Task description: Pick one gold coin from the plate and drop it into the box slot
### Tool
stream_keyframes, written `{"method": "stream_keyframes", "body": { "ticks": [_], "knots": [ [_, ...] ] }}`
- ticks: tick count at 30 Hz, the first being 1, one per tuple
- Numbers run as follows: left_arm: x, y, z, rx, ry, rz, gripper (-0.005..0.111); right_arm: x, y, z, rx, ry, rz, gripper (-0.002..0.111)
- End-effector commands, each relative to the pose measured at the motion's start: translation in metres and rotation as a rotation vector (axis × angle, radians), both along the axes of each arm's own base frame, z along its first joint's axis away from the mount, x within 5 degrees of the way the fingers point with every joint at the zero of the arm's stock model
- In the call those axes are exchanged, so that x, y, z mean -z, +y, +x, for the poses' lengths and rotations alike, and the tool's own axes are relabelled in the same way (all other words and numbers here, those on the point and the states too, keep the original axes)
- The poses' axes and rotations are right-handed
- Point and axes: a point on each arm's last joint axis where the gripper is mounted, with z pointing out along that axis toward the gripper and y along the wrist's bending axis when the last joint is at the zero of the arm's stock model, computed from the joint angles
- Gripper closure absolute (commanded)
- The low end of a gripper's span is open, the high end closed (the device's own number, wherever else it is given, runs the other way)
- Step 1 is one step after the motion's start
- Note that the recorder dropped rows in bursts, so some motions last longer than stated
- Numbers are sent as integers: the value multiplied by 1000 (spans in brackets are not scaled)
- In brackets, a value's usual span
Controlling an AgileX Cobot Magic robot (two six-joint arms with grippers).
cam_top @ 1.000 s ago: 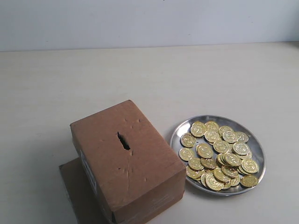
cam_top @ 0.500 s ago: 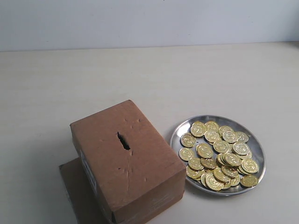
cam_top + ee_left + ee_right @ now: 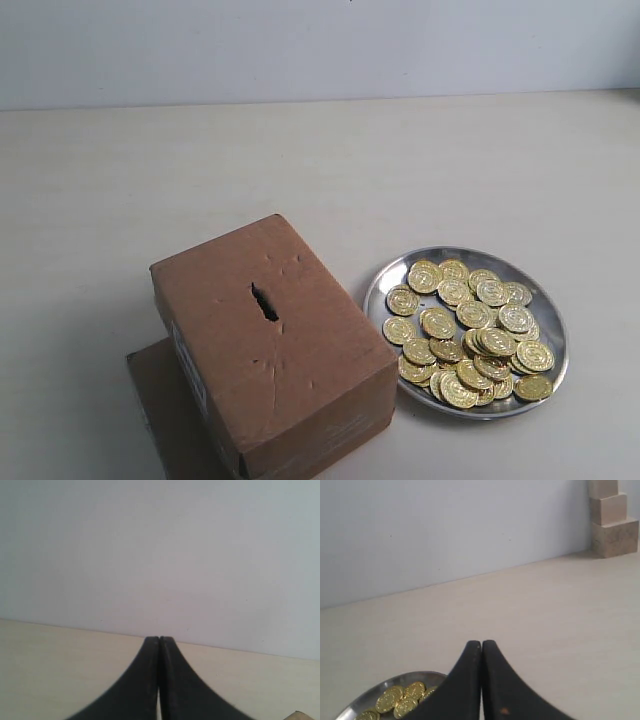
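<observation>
A brown cardboard box (image 3: 275, 345) stands at the front left of the table, with a dark ragged slot (image 3: 264, 301) in its top face. To its right lies the round silver plate (image 3: 383, 278), heaped with several gold coins (image 3: 470, 335). Neither arm shows in the exterior view. The right gripper (image 3: 481, 642) is shut with nothing in it; the plate (image 3: 380, 687) and a few coins (image 3: 400, 700) lie beside its black fingers. The left gripper (image 3: 159, 638) is shut and empty, facing bare table and wall.
A brown cardboard flap (image 3: 165, 410) lies flat under the box at the front left. Stacked pale wooden blocks (image 3: 611, 517) stand against the wall in the right wrist view. The light wall (image 3: 320, 45) borders the table's far edge.
</observation>
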Motion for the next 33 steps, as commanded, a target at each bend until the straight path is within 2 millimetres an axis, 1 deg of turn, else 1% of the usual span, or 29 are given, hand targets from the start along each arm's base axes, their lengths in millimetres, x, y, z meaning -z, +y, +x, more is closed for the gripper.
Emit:
{"method": "stream_keyframes", "body": {
  "ticks": [1, 2, 6, 15, 20, 23, 27, 31, 33],
  "knots": [
    [1, 0, 0, -5, -6, 7, 107, 3, 3, 0, -54, 27, -102, 108],
    [1, 0, 0, -5, -6, 7, 107, 3, 4, 0, -72, 31, -141, 108],
    [1, 0, 0, -5, -6, 7, 107, 5, 7, 0, -116, 47, -197, 108],
    [1, 0, 0, -5, -6, 7, 107, 5, 8, -1, -123, 49, -207, 108],
    [1, 0, 0, -5, -6, 7, 107, 5, 14, -1, -208, 46, -279, 108],
    [1, 0, 0, -5, -6, 7, 107, 5, 16, -1, -232, 44, -293, 108],
    [1, 0, 0, -5, -6, 7, 107, 5, 16, -1, -230, 43, -281, 108],
    [1, 0, 0, -5, -6, 7, 107, 5, 16, -1, -215, 43, -207, 108],
    [1, 0, 0, -5, -6, 7, 107, 5, 16, -1, -213, 43, -201, 108]
  ]
}}
